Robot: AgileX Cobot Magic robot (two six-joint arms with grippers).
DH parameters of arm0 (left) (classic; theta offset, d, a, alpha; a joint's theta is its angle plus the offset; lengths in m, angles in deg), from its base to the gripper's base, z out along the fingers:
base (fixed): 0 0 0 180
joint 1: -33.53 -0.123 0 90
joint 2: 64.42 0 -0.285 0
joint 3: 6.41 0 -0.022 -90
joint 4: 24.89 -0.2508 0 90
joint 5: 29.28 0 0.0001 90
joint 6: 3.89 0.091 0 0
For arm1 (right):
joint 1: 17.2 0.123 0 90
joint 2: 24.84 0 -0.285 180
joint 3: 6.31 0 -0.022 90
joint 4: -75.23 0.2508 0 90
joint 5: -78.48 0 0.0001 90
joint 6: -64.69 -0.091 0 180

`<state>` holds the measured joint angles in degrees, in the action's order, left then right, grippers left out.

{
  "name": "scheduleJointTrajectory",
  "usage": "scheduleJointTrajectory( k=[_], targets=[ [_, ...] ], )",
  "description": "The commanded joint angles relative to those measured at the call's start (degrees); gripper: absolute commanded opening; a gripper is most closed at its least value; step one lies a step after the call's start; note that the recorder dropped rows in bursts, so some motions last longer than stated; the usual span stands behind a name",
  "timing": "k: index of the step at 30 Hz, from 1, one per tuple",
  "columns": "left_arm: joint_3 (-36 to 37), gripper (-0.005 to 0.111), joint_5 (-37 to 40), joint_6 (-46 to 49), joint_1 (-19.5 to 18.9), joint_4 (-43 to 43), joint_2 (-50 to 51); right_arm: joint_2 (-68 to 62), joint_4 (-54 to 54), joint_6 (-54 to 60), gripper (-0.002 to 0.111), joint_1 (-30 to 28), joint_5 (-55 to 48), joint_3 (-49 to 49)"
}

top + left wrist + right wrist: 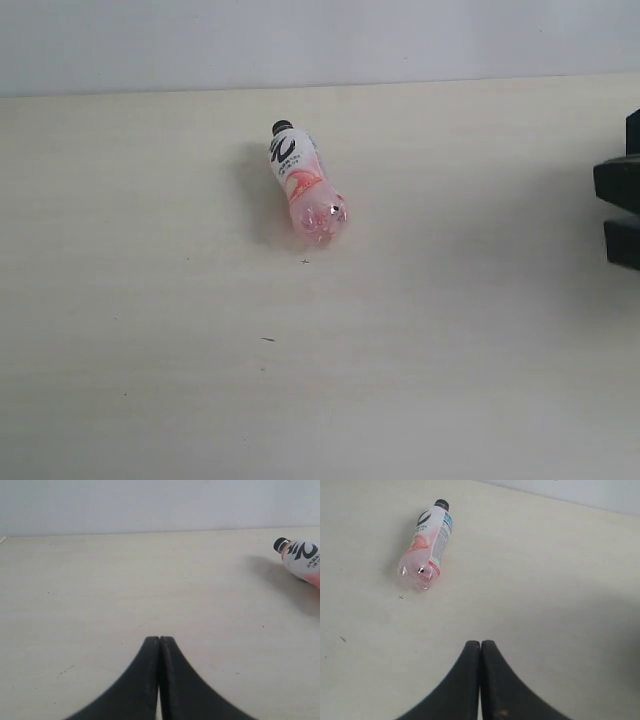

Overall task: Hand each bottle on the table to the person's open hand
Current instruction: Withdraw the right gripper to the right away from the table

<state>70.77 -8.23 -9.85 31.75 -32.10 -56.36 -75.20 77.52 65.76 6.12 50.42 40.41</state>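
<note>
Bottle: one pink-and-white labelled bottle [305, 185] lies on its side on the table [150, 380], black cap towards the far wall and base towards the exterior camera. No other bottle appears in any view.
Person's hand: not visible in any view.
Step in hand: judged to be the right gripper's drawing back, empty. The bottle is not yet grasped.
Right gripper [480, 642]: fingers pressed together tip to tip with nothing between them. It hangs over bare table, well apart from the bottle.
Left gripper [159, 640]: fingers also pressed together and empty. The bottle sits at the edge of its view, well apart.
Method advised: spread the jaws fully before descending. Bring them across the bottle's width at the labelled mid-body, not along its length. Close squarely so both pads meet the sides together, then lift clear of the table before carrying.
Risk noted: the round body may roll if one finger touches it first. The smooth plastic may slip if gripped near the tapering neck.
</note>
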Motion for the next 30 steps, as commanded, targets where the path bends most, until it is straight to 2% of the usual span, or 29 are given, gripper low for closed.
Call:
scheduleJointTrajectory(
  k=[1, 4, 8, 30],
  targets=[
    [0.03, 0.002, -0.24, -0.23, 0.24, -0.01, -0.27, 3.97, 0.79, -0.22, 0.0, 0.0, 14.1, 7.65],
    [0.03, 0.002, -0.24, -0.23, 0.24, -0.01, -0.27, 4.1, 0.79, -0.49, 0.0, 0.0, 20.85, 9.71],
    [0.03, 0.002, -0.24, -0.23, 0.24, -0.01, -0.27, 4.36, 0.79, -7.16, 0.0, 0.0, 22.11, 10.1],
    [0.03, 0.002, -0.24, -0.23, 0.24, -0.01, -0.27, 14.25, 0.12, -9.06, 0.0, 0.0, 13.94, 10.19]
  ],
)
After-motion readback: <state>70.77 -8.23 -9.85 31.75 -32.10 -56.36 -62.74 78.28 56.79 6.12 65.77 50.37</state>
